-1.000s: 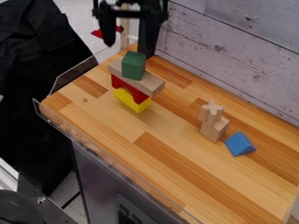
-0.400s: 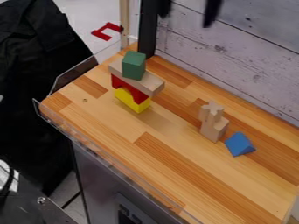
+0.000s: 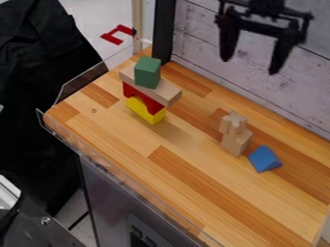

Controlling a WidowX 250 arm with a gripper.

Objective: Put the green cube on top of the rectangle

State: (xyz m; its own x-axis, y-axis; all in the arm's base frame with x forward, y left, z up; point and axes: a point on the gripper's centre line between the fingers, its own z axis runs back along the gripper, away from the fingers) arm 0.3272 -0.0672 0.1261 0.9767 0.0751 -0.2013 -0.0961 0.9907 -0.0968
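Above the table's back edge, at the upper right of the view, the black gripper (image 3: 248, 66) hangs open with nothing between its fingers. The green cube (image 3: 147, 72) rests on the light wooden rectangle (image 3: 166, 92), roughly at its middle. Under the rectangle is a red arch-shaped block (image 3: 143, 98), and a yellow block (image 3: 147, 111) forms the bottom of the stack. The gripper is to the right of this stack and apart from it.
Natural wood blocks (image 3: 236, 135) stand at the right of the wooden table (image 3: 129, 140), with a blue triangular block (image 3: 264, 158) beside them. A whitewashed plank wall (image 3: 264, 91) runs behind, and a black post (image 3: 163, 34) rises at the back corner.
From above the stack at the upper left, the gripper has moved right, passing high near the top edge and then coming lower in view. The green cube and the other blocks have stayed put.
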